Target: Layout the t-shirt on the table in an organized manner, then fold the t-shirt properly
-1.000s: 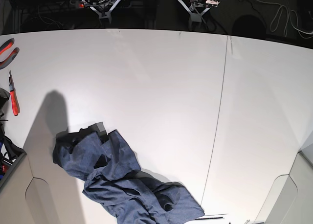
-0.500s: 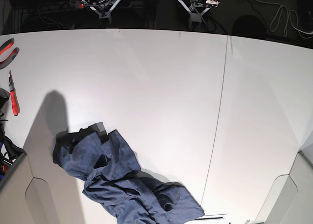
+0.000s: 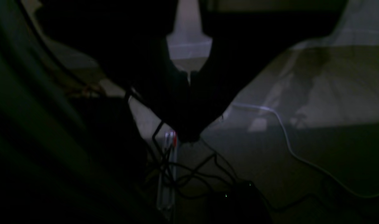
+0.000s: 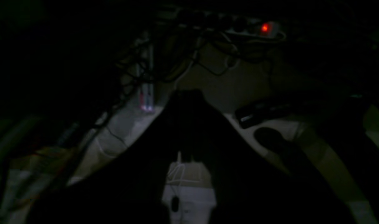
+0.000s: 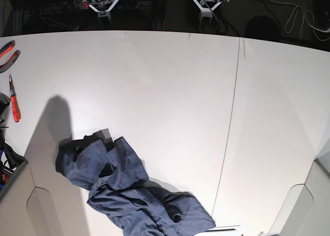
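Observation:
The t-shirt (image 5: 129,195), dark heathered blue, lies crumpled in a heap on the white table (image 5: 170,86) at the near left of the base view, with no lettering showing. Both arms sit folded back beyond the table's far edge, well away from the shirt. My right gripper (image 5: 102,8) is at the top left and my left gripper (image 5: 206,10) at the top middle. In the dim wrist views each one, the left gripper (image 3: 189,138) and the right gripper (image 4: 188,93), is a dark wedge closing to a point, shut and holding nothing.
Red-handled pliers (image 5: 14,104) and a second red tool (image 5: 6,54) lie at the table's left edge. A thin dark seam (image 5: 232,117) runs front to back. Cables (image 5: 299,14) hang behind the table. A power strip with a red light (image 4: 264,28) lies on the dark floor.
Both arms have drawn slightly farther back at the far edge. The t-shirt has not moved.

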Available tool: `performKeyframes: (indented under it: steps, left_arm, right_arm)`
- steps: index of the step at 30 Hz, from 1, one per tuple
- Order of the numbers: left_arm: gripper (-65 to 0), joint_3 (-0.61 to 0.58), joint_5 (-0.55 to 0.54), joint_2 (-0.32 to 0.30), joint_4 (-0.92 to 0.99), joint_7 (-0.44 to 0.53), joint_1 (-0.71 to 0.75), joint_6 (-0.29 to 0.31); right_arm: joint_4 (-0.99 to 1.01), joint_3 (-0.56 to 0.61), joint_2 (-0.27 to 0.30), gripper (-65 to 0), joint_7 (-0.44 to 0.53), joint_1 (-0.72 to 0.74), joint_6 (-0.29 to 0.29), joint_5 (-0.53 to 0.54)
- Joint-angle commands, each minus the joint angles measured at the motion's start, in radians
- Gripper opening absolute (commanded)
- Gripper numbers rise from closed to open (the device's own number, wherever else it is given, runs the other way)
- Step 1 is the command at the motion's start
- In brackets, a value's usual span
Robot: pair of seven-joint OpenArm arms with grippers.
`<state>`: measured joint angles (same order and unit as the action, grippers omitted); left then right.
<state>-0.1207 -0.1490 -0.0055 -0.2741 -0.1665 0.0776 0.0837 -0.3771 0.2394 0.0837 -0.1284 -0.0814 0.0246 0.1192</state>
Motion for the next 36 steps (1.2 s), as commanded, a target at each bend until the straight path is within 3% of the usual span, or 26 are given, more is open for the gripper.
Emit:
performKeyframes:
  steps: [1, 7, 13, 16, 23, 33, 36]
  left_arm:
    - [-65.0, -0.002, -0.002, -0.001, -0.027, 0.002, 0.016, 0.006]
    - [-65.0, -0.002, -0.049, -0.024, -0.221, 0.005, 0.156, 0.006]
    - [-65.0, 0.032, -0.053, -0.045, -0.453, 0.008, 0.314, 0.007]
    - [-65.0, 0.107, -0.053, -0.045, -0.569, 0.009, 0.403, 0.009]
    - [-65.0, 0.285, -0.08, -0.072, -0.894, -0.016, 0.603, 0.185]
    - [-65.0, 0.379, -0.197, -0.143, -1.364, -0.075, 0.884, 0.327]
    - [-65.0, 0.401, -0.208, -0.145, -1.504, -0.079, 0.957, 0.333]
  right_arm:
    - [-0.029, -0.003, 0.016, -65.0, 0.007, -0.021, -0.003, 0.004]
    - [-0.258, -0.004, 0.11, -65.0, 0.027, -0.164, -0.012, 0.005]
    - [-0.499, -0.005, 0.211, -65.0, 0.051, -0.304, -0.113, 0.004]
    - [-0.614, -0.025, 0.251, -65.0, 0.053, -0.379, -0.131, 0.003]
    - [-0.874, -0.155, 0.274, -65.0, 0.054, -0.551, -0.125, 0.002]
    - [-1.242, -0.244, 0.285, -65.0, 0.054, -0.793, -0.08, 0.001]
    - [-1.367, -0.245, 0.284, -65.0, 0.054, -0.861, -0.08, 0.001]
